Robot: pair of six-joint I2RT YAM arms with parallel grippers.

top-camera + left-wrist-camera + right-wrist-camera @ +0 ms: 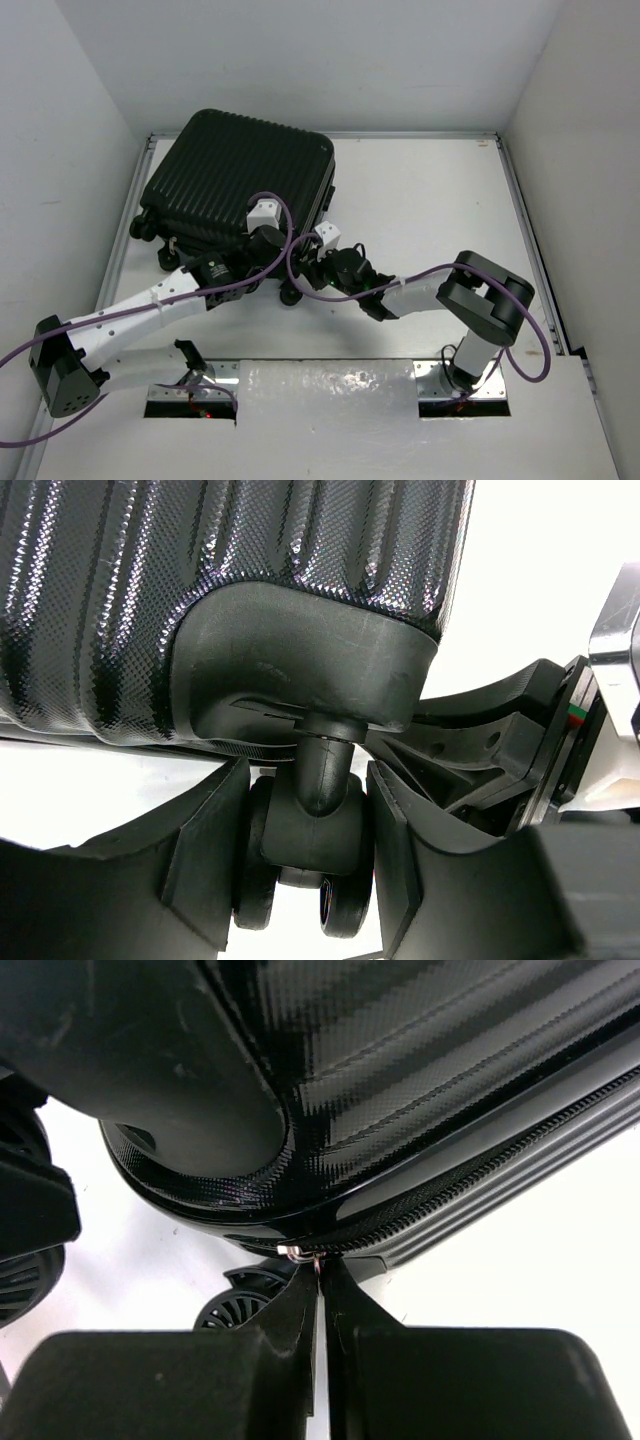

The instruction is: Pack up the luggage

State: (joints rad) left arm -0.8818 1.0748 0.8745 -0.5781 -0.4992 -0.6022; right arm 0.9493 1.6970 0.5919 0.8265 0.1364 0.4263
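Note:
The luggage (235,185) is a black ribbed hard-shell suitcase lying shut at the back left of the table. In the left wrist view its near corner (250,590) fills the top, and my left gripper (308,810) is shut on a small black twin wheel (305,830), one pad against each side. In the top view this gripper (268,268) sits at the case's near edge. My right gripper (320,1280) is shut on the small metal zipper pull (300,1253) at the case's rounded corner. In the top view it (312,268) lies just right of the left one.
White walls close in the white table (430,200) on the left, back and right. Purple cables (290,250) loop over both wrists. Another wheel (240,1305) shows just left of the right fingers. A pale plate (330,385) lies between the arm bases.

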